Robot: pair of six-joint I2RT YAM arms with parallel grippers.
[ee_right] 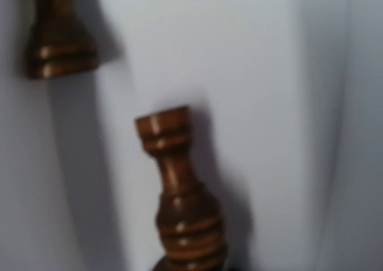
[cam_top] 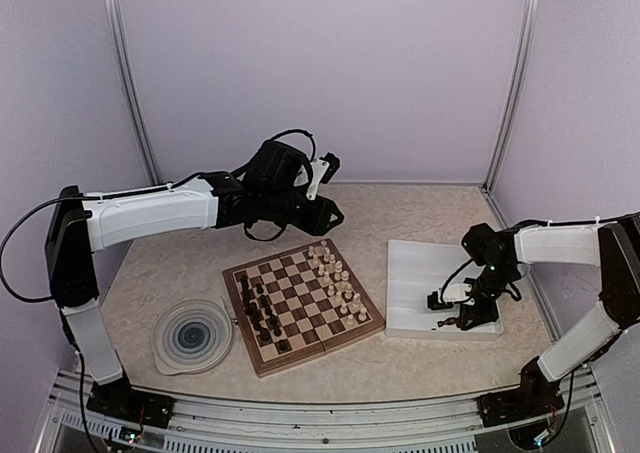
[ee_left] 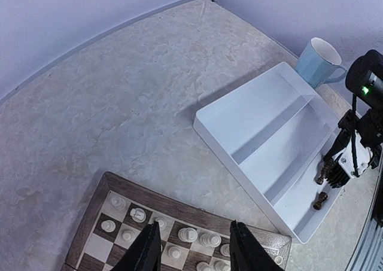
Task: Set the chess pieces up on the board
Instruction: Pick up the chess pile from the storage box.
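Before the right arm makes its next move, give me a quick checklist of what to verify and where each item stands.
1. Open, empty left gripper: ok.
2. Reach: right gripper down in the white tray: ok.
3. Stock: two dark pieces lying in that tray: ok.
4. Hold of the right gripper on a piece: cannot tell.
5. Free dark-side square on the board: cannot tell, pieces too small.

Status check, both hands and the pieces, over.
Left hand open, empty, above board's cream pieces. Right hand down in white tray at two dark pieces, grip unclear. Nothing blocking.
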